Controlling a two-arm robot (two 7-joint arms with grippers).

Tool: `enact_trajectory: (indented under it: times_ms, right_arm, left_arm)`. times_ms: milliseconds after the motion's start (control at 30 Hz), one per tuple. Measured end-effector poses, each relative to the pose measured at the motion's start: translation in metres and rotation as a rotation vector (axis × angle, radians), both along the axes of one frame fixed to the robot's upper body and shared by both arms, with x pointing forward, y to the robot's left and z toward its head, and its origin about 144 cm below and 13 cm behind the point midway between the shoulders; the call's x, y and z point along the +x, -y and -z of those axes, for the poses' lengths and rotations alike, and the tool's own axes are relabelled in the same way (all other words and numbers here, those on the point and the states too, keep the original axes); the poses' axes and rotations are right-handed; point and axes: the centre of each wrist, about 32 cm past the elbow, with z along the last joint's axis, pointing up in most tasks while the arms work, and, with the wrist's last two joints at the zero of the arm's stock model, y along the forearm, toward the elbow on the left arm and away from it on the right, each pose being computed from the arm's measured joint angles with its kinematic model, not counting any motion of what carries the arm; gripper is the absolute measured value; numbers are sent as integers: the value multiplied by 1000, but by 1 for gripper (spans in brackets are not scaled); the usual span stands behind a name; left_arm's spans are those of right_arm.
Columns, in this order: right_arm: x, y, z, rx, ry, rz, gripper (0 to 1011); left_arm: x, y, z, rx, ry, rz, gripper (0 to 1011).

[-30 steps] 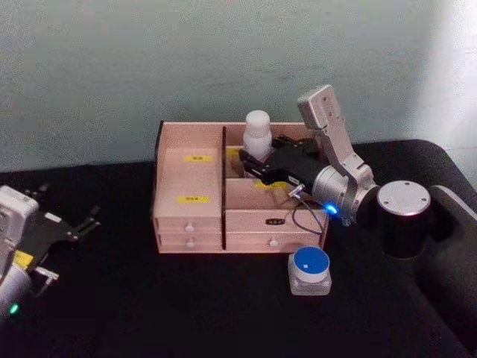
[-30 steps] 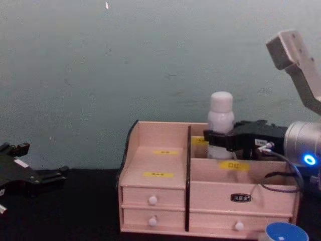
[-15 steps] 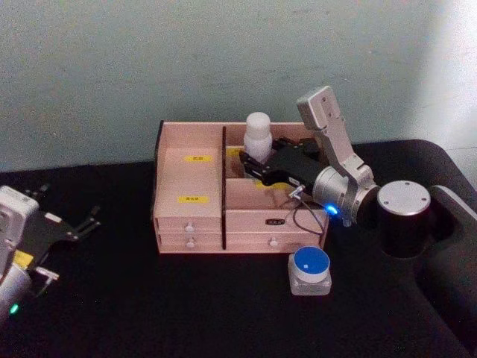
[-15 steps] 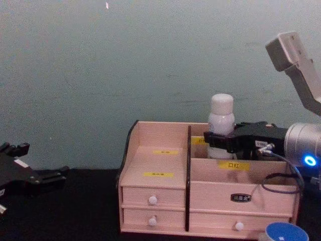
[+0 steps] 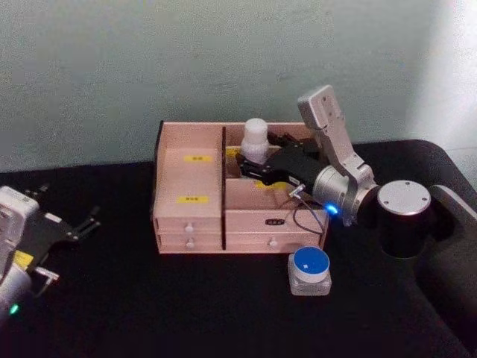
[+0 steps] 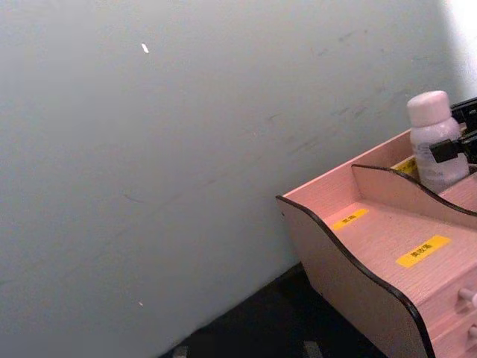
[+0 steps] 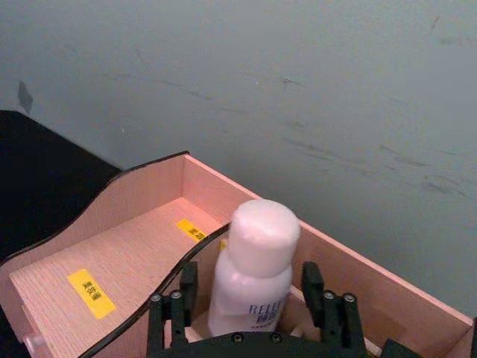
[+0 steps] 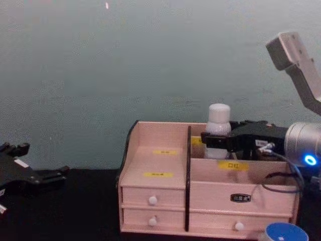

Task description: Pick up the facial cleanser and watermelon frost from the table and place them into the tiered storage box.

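Our right claw reaches in over the right half of the box and sits around the white bottle, low on its body. It has let go of the bottle. The bottle stands upright in the box's back right compartment, just right of the dark divider, with its cap above the rear wall.

We judge the first placement to be nearly done. The next move is a pull back to the right, away from the bottle.

The jar with the blue lid is yet to go. It waits on the black table, just in front of the box's right front corner, with nothing around it. The arm's thin cable hangs over the box's front there and might brush the jar. Our left claw sits well left of the box, spread wide and empty.
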Motion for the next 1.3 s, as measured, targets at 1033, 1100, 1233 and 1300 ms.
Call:
enact_trajectory:
  times_ms: [1033, 1100, 1233, 1300]
  right_arm:
    - [-32, 27, -18, 54, 72, -62, 1000]
    - [-41, 35, -19, 57, 74, -80, 1000]
    - [-58, 48, -21, 59, 72, -105, 1000]
    - [-68, 55, -21, 60, 68, -119, 1000]
  left_arm:
    - [0, 0, 0, 0, 0, 0, 1001]
    - [0, 0, 0, 0, 0, 0, 1001]
    - [0, 0, 0, 0, 0, 0, 1001]
    - [0, 0, 0, 0, 0, 0, 1001]
